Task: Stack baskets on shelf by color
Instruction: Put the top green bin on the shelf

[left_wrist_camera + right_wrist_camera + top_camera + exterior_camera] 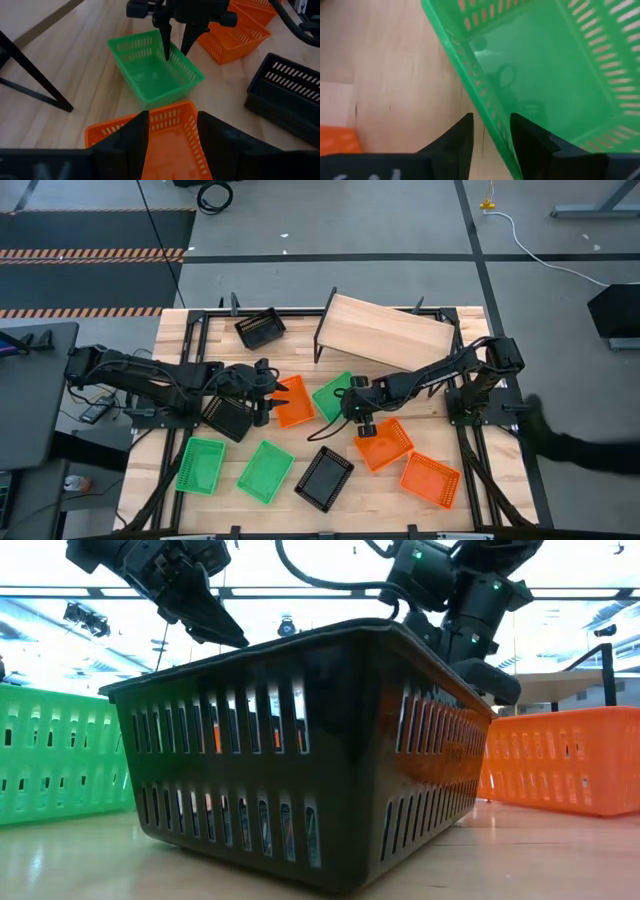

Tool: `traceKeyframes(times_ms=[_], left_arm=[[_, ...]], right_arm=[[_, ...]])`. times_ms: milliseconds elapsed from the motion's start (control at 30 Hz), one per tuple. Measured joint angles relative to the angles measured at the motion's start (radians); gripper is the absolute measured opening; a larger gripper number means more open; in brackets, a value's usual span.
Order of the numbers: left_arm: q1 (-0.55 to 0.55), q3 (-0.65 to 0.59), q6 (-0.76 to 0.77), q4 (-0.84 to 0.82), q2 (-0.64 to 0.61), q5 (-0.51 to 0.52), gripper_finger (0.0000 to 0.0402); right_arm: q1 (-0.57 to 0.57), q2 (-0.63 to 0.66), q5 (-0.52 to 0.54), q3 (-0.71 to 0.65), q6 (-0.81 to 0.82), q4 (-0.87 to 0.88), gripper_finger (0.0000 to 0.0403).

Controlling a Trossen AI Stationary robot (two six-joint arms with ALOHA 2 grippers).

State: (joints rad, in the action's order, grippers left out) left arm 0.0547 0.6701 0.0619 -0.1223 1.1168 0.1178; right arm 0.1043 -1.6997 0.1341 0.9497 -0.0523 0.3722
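A green basket's wall (485,107) sits between the right gripper's (490,131) slightly parted fingers, which straddle it without clearly pinching. The left gripper (172,132) is open over an orange basket (167,137), its rim well below the fingers. Both baskets lie mid-table, touching. The wooden shelf (385,332) stands just behind them, bare.

3 orange baskets (294,402), 3 green (201,464), 3 black (324,478) — pale wooden shelf (385,330)
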Motion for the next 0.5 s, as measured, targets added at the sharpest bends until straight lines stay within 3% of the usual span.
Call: traceKeyframes(times_ms=[133, 267, 500], left_arm=[[-0.001, 0.0, -0.001, 0.024, 0.0, 0.0, 0.0173], [0.0, 0.0, 0.01, 0.113, 0.0, 0.0, 0.0172], [0.009, 0.0, 0.036, 0.149, 0.0, 0.0, 0.0172]], right_arm=[[0.014, 0.0, 0.0, 0.0, -0.032, -0.017, 0.0086], [0.022, 0.0, 0.001, 0.0, -0.038, -0.043, 0.0017], [0.042, -0.001, 0.004, 0.027, -0.028, -0.051, 0.001]])
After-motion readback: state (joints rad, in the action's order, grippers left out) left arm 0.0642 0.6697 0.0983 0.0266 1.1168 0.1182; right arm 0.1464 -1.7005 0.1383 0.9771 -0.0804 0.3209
